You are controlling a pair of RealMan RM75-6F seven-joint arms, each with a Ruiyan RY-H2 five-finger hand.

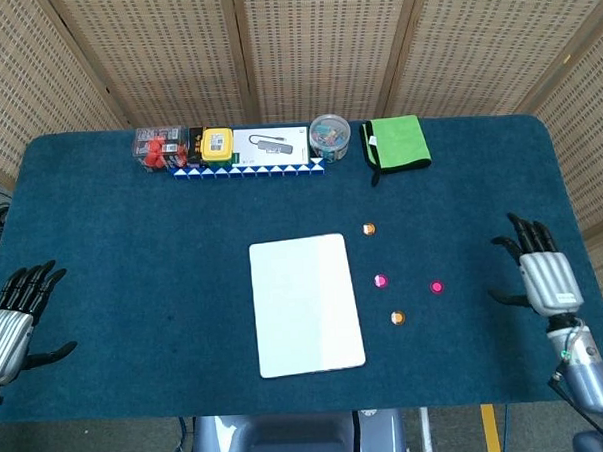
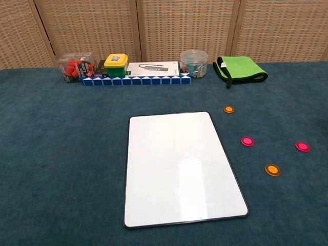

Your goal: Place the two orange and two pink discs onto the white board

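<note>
The white board (image 1: 306, 304) (image 2: 180, 166) lies flat in the middle of the blue table. To its right lie two orange discs (image 1: 369, 228) (image 1: 397, 317) and two pink discs (image 1: 380, 281) (image 1: 436, 287). The chest view shows the same orange discs (image 2: 228, 109) (image 2: 272, 169) and pink discs (image 2: 247, 141) (image 2: 302, 146). My right hand (image 1: 543, 272) hovers open over the table's right side, right of the discs. My left hand (image 1: 13, 319) is open at the left edge, holding nothing. Neither hand appears in the chest view.
Along the back edge stand a clear box of red items (image 1: 159, 147), a yellow container (image 1: 216, 144), a white box (image 1: 275, 144), a round clear tub (image 1: 330, 135) and a folded green cloth (image 1: 396, 143). A blue-and-white strip (image 1: 247, 170) runs in front of them.
</note>
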